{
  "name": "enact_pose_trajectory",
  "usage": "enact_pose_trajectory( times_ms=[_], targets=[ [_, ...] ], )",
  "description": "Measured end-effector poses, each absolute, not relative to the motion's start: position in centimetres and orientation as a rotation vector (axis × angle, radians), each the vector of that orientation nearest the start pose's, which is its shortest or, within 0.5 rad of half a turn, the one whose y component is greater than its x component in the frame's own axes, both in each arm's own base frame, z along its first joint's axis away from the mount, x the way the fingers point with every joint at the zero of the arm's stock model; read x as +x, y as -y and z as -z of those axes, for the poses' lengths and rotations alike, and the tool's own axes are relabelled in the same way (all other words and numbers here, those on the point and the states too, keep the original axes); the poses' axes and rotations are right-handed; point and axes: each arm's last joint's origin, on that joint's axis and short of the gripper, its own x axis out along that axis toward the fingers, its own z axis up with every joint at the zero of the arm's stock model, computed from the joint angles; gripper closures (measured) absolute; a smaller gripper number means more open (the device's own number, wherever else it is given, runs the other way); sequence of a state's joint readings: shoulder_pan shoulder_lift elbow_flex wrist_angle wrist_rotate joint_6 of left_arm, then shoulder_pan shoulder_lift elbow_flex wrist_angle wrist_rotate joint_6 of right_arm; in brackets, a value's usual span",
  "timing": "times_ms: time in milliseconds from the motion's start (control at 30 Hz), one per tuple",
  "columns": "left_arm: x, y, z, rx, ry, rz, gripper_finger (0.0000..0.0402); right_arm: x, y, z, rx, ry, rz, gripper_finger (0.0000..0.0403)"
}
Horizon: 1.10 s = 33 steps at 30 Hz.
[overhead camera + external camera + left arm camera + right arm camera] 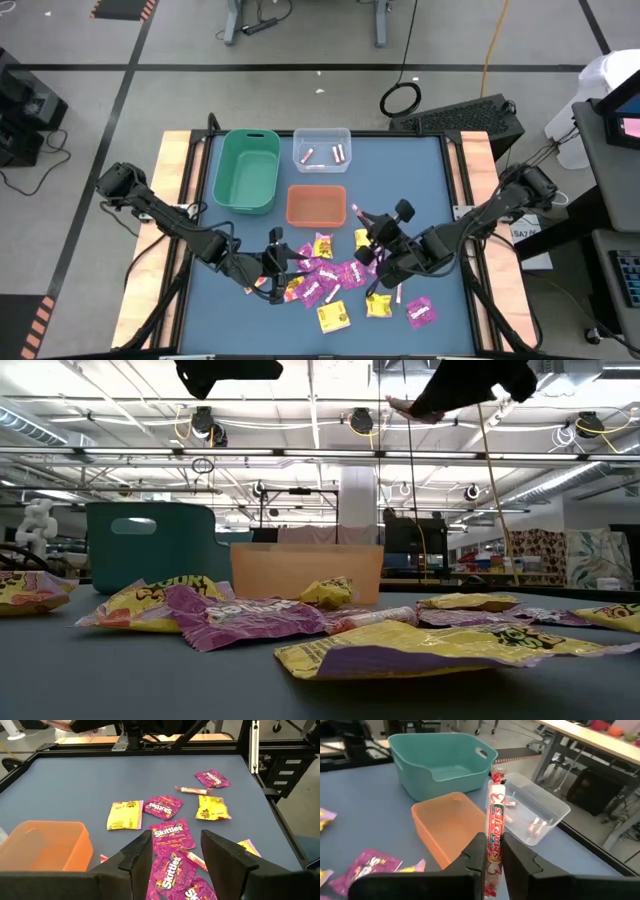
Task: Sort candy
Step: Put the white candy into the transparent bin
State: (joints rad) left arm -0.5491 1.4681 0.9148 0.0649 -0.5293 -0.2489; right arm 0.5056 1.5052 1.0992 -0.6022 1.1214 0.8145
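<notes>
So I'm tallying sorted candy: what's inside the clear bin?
The clear bin holds three Smarties rolls lying on its floor; nothing is hidden through its transparent walls.

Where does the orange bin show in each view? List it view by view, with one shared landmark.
High view: orange bin at table centre, above the candy pile.
Low view: centre, behind the candy.
Left wrist view: lower left corner.
Right wrist view: centre, behind the held stick.
Landmark: the teal bin beside it, also in the low and right wrist views; not in the left wrist view.
</notes>
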Motion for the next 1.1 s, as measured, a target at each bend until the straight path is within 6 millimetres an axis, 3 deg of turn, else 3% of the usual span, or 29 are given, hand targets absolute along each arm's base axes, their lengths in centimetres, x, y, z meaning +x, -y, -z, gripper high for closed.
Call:
enact_pose_trajectory(
  times_ms=[367,767,900,1100],
  targets=[
    [27.6,15.2,-24.5,0.007,-0.419,-0.033,0.0228,27.7,-11.4,-24.9,0.027,-0.422,0.811,0.0367],
    [27.6,15.2,-24.5,0.008,-0.419,-0.033,0.0228,27.9,-11.2,-24.8,-0.239,-0.574,0.711,0.0367],
    [27.6,15.2,-24.5,0.022,-0.419,-0.030,0.0228,28.3,-10.0,-24.8,-0.274,-0.591,0.748,0.0367],
    [27.6,15.2,-24.5,0.031,-0.420,-0.028,0.0228,29.3,-6.5,-24.9,-0.314,-0.634,0.860,0.0367]
  ],
)
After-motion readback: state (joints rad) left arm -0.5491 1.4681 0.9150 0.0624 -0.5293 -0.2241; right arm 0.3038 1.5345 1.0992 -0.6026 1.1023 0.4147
